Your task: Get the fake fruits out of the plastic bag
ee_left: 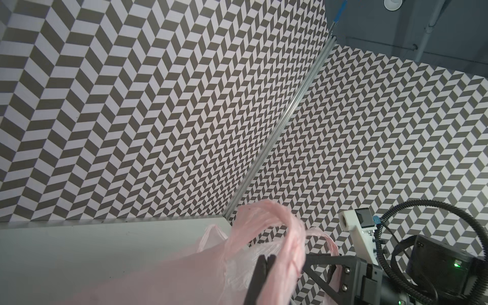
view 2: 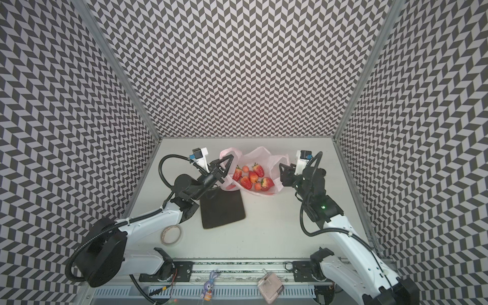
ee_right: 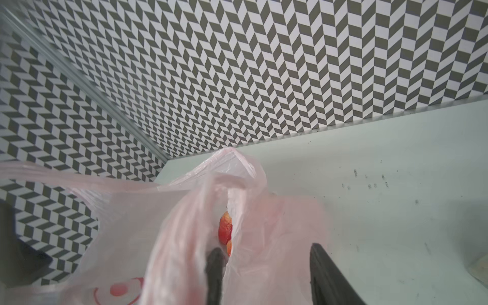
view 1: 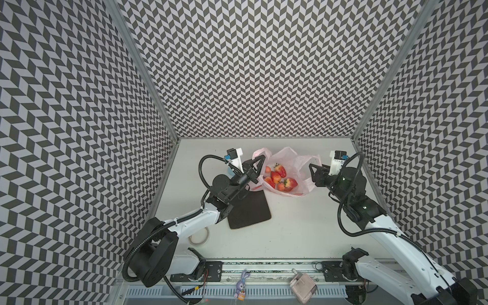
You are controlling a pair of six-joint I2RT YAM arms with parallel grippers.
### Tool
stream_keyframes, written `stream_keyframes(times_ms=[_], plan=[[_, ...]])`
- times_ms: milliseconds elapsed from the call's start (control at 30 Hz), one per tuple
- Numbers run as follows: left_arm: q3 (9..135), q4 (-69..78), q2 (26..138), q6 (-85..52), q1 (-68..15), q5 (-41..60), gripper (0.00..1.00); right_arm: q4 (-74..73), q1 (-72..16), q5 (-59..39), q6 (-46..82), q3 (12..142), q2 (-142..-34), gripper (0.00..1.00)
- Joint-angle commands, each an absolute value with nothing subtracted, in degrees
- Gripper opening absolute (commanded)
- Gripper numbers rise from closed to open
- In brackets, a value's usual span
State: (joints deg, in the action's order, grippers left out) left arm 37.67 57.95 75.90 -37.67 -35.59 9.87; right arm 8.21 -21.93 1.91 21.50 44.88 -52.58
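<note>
The pale-pink plastic bag (view 1: 285, 155) (view 2: 260, 154) lies at the back of the table with its mouth spread wide. Several red strawberries (view 1: 276, 176) (view 2: 253, 176) and two small orange balls (view 1: 280, 187) (view 2: 245, 168) lie inside it. At the bag's left rim, my left gripper (view 1: 261, 160) (view 2: 230, 159) is shut on the film by the handle loop; in the left wrist view its fingers (ee_left: 264, 266) pinch the film (ee_left: 290, 237). My right gripper (view 1: 313, 169) (view 2: 282, 169) (ee_right: 266, 264) stands open at the bag's right rim, with loose film (ee_right: 264, 224) lying between its fingers and a strawberry (ee_right: 225, 229) showing through a gap.
A square dark plate (view 1: 249, 211) (view 2: 223, 211) lies in front of the bag, partly under the left arm. A tape roll (view 1: 198, 237) (view 2: 171, 235) sits near the left arm's base. A toy bunny (view 1: 241, 285) and a pink box (view 1: 303, 287) rest on the front rail. Patterned walls enclose the table.
</note>
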Motion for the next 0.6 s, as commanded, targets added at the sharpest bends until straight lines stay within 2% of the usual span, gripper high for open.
stream_keyframes(times_ms=[0,100,200,300,433,567], plan=[[37.40,60.21,75.23,-38.85,-35.42,7.89,0.00,15.81,-21.80,4.13,19.29,52.30,-50.59,0.74],[38.26,60.20,76.00,-39.01,-35.51,8.31,0.00,22.11,-21.80,6.78,15.61,59.63,-50.54,0.81],[38.89,60.19,76.78,-39.11,-35.62,8.64,0.00,26.34,-21.80,9.59,13.31,67.14,-51.30,0.83],[39.08,59.90,77.13,-39.20,-35.63,9.07,0.00,26.32,-21.79,7.25,11.22,73.32,-52.65,0.77],[38.94,59.60,77.07,-39.20,-35.62,9.48,0.00,24.76,-22.90,-8.81,8.98,79.59,-58.90,0.63],[38.93,58.47,76.23,-38.70,-35.63,9.50,0.00,26.08,-33.27,-9.11,6.40,83.44,-67.47,0.60]])
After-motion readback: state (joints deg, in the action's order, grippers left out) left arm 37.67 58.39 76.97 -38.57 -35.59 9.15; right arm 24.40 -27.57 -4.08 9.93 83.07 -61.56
